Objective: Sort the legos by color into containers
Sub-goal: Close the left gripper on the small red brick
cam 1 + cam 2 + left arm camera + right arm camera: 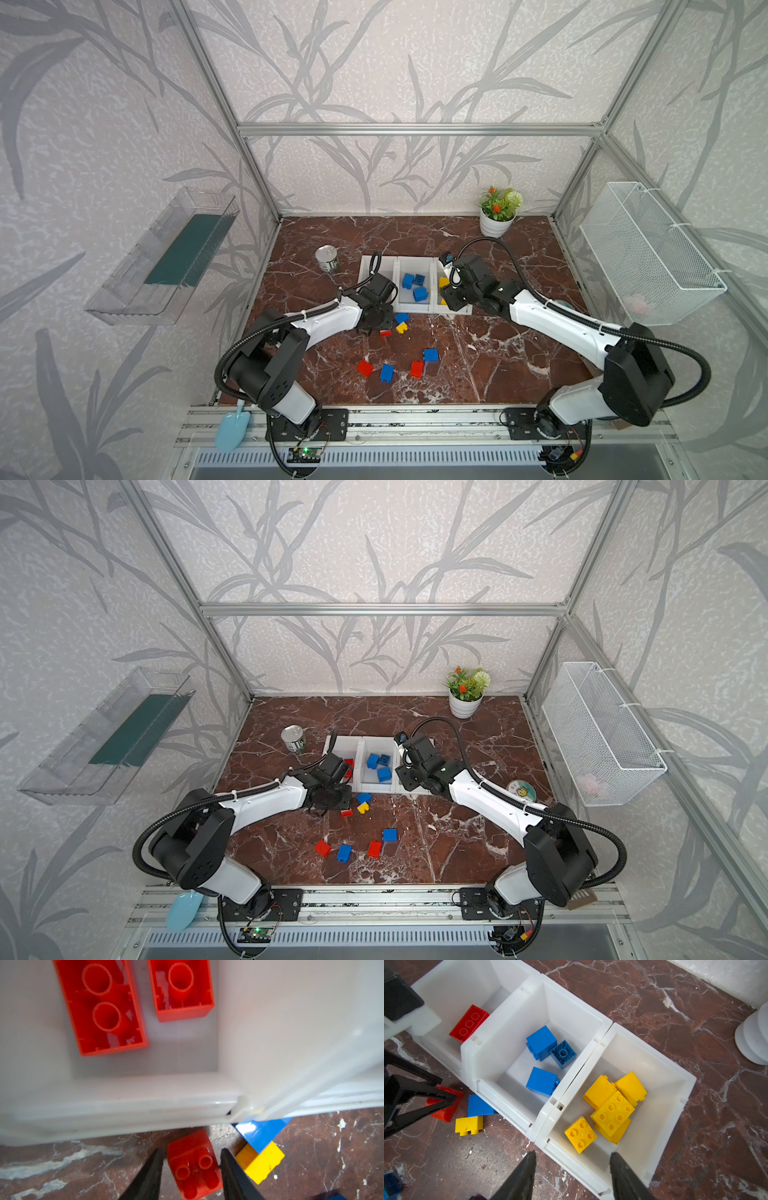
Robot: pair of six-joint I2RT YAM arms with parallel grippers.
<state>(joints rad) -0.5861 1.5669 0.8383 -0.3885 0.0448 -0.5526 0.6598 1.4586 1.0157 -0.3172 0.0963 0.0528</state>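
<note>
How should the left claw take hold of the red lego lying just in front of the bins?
Pinch the red lego across its two smooth side walls, coming straight down from above. Its studs face the left claw, whose fingers flank those flat sides; the yellow lego crowds one side.

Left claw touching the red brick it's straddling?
Cannot tell: in the left wrist view the left claw flanks the red brick, gaps too thin to judge.

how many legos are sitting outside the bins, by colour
red legos: 3
blue legos: 3
yellow legos: 1
total: 7
</note>
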